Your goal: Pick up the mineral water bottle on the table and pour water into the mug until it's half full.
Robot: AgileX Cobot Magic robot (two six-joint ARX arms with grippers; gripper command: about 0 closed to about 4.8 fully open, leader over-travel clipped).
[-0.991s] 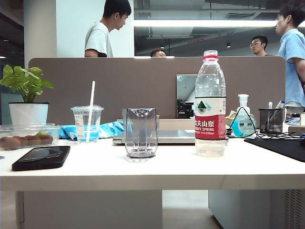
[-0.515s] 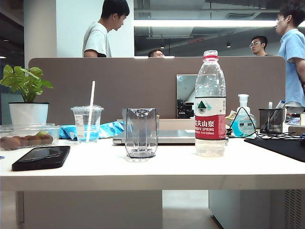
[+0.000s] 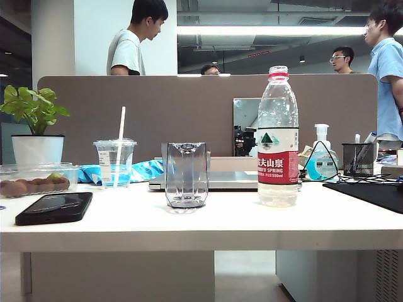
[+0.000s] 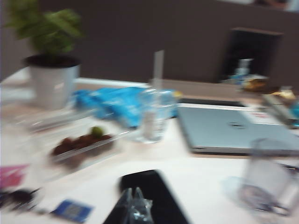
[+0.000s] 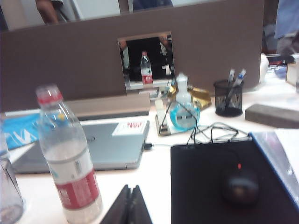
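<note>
The mineral water bottle stands upright on the white table, capped in red and with little water in it. To its left stands the clear faceted mug, apparently empty. Neither arm shows in the exterior view. In the right wrist view my right gripper is shut on nothing, its tips low beside the bottle, apart from it. The left wrist view is blurred: my left gripper looks shut and empty over a black phone, with the mug off to one side.
A plastic cup with a straw, a food container, a potted plant and the phone fill the left. A laptop lies behind the mug. A pump dispenser, pen holder, mouse pad and mouse sit right.
Nothing on the table has moved in the exterior view. Only the man in the white T-shirt has shifted slightly left.
</note>
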